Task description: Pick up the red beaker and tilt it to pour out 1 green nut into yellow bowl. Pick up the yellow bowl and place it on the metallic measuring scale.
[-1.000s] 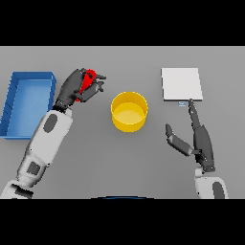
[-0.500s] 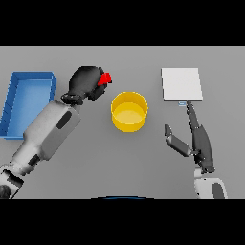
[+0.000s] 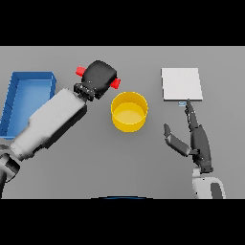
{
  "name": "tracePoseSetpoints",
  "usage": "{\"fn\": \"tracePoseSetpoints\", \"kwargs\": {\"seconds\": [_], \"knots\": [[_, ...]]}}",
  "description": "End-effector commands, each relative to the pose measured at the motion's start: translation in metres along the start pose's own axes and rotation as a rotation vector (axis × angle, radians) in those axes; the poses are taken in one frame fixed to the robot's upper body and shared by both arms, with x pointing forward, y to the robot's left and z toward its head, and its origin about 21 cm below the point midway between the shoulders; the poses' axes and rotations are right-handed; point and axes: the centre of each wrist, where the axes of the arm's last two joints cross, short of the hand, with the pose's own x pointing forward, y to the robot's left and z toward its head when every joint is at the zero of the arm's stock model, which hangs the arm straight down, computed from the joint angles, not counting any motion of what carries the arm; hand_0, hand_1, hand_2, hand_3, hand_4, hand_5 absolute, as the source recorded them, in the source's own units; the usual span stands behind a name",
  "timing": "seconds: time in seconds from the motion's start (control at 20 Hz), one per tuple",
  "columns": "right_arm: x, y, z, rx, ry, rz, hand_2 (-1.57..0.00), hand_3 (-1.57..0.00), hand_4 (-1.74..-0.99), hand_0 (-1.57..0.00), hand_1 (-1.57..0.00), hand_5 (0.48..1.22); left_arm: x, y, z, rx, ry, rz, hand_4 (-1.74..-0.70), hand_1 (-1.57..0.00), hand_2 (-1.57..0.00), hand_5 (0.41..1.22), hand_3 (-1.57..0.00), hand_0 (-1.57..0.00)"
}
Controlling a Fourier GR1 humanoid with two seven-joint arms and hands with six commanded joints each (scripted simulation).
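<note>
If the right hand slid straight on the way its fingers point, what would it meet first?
Most likely the metallic measuring scale: the right hand points up-view, fingertips just short of the scale's near edge. Height is unclear, so it might pass over it.

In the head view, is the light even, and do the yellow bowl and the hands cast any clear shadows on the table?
Head view: the light is flat and even, with no glare. The yellow bowl casts no distinct shadow on the table; only its inside looks slightly shaded. The left hand hides most of the red beaker. The right hand casts no clear shadow either.
</note>
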Motion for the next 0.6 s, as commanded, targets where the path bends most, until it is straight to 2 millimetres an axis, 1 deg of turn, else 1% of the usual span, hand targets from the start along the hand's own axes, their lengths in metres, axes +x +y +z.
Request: {"fn": "tracePoseSetpoints", "kwargs": {"seconds": [0.0, 0.05, 0.1, 0.2, 0.3, 0.35, 0.45, 0.55], "knots": [[-0.002, 0.001, 0.001, -0.008, 0.006, 0.000, 0.00, 0.00, -1.292, 0.00, 0.00, 0.678, 0.004, 0.000, -0.001, -0.013, -0.026, -0.045, -1.70, -1.57, -1.57, 1.215, -1.28, -1.57], [-0.002, 0.002, 0.000, -0.008, -0.002, -0.008, 0.00, 0.00, -1.294, 0.00, 0.00, 0.672, 0.008, 0.003, -0.003, -0.025, -0.054, -0.094, -1.71, -1.57, -1.57, 1.216, -1.34, -1.57], [-0.002, -0.001, 0.002, -0.014, -0.002, -0.018, 0.00, 0.00, -1.295, 0.00, 0.00, 0.664, 0.010, 0.008, -0.007, -0.039, -0.073, -0.143, -1.71, -1.57, -1.57, 1.217, -1.38, -1.57], [-0.005, -0.001, 0.002, -0.019, 0.006, -0.036, 0.00, 0.00, -1.294, 0.00, 0.00, 0.653, 0.019, 0.005, -0.008, -0.073, -0.125, -0.240, -1.72, -1.57, -1.57, 1.218, -1.45, -1.57], [-0.005, -0.002, -0.001, -0.024, 0.007, -0.036, 0.00, 0.00, -1.290, 0.00, 0.00, 0.644, 0.024, 0.005, -0.010, -0.107, -0.132, -0.342, -1.73, -1.57, -1.57, 1.219, -1.49, -1.57], [-0.001, -0.001, -0.002, -0.026, -0.010, -0.035, 0.00, 0.00, -1.291, 0.00, 0.00, 0.640, 0.026, 0.005, -0.011, -0.116, -0.146, -0.394, -1.73, -1.57, -1.57, 1.220, -1.51, -1.57], [-0.005, -0.001, -0.001, -0.028, 0.014, -0.027, 0.00, 0.00, -1.293, 0.00, 0.00, 0.631, 0.035, 0.008, -0.015, -0.131, -0.155, -0.478, -1.74, -1.57, -1.57, 1.220, -1.53, -1.57], [-0.007, 0.000, 0.001, -0.030, 0.011, -0.018, 0.00, 0.00, -1.288, 0.00, 0.00, 0.627, 0.037, 0.013, -0.016, -0.148, -0.168, -0.551, -1.74, -1.57, -1.57, 1.220, -1.55, -1.57]]}}
